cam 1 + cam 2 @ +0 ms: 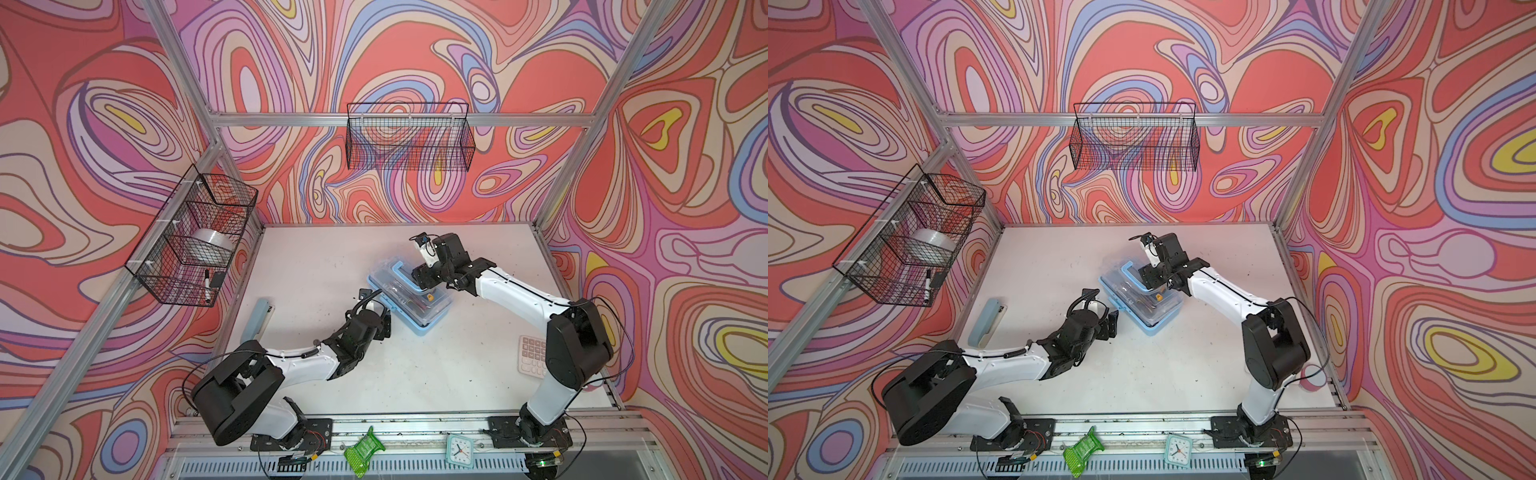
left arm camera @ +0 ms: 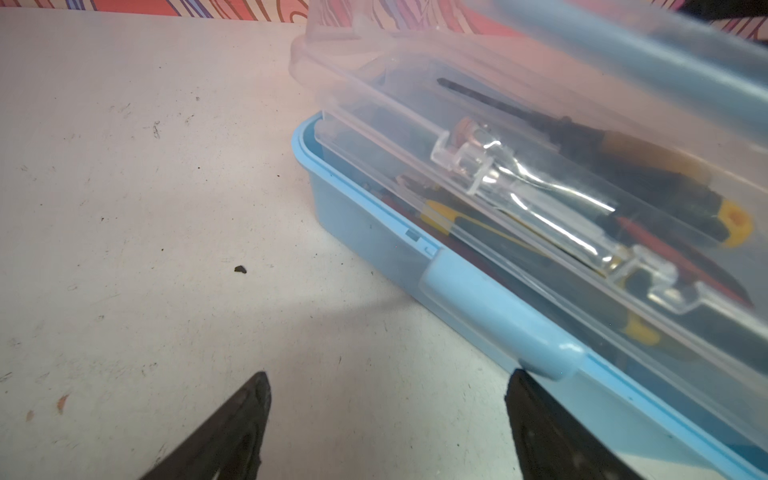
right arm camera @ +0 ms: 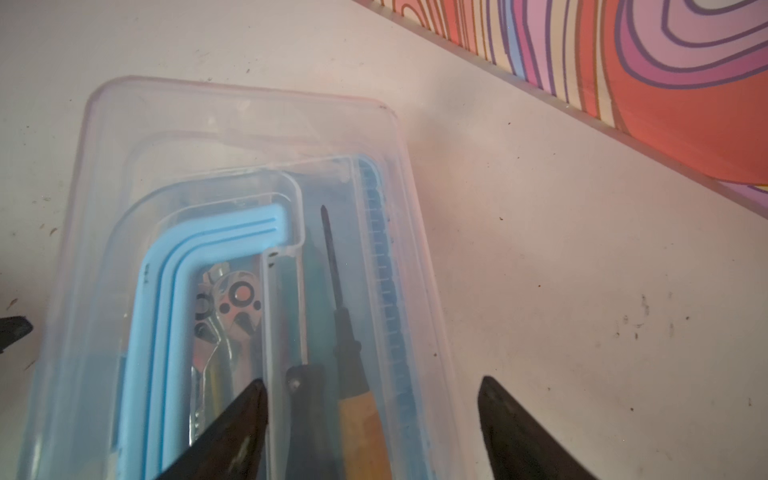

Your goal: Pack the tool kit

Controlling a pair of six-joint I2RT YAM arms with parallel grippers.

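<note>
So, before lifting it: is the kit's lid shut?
No: the clear lid sits skewed, raised off the blue box.

Headcount, whole cell:
Kit: 1 light blue tool box [image 1: 420,330], 1 clear lid [image 3: 232,124], 1 blue handle [image 3: 166,316], 1 clear tray [image 2: 357,145]. Through the lid: 1 screwdriver [image 3: 347,353] plainly visible, 2 chrome ratchet heads [image 3: 241,301] side by side by the look of it; the other tools under the tray overlap, can't count them. Non-kit: 2 wire baskets, back basket [image 1: 409,137] and side basket [image 1: 195,237]; 1 tape roll [image 1: 210,249], 1 marker [image 1: 206,284], 1 stapler [image 1: 259,322], 1 calculator [image 1: 532,355], 1 clock [image 1: 459,449], 1 green plastic piece [image 1: 363,451]. Robot: 2 grippers, left gripper [image 2: 388,374] and right gripper [image 3: 372,380].
</note>
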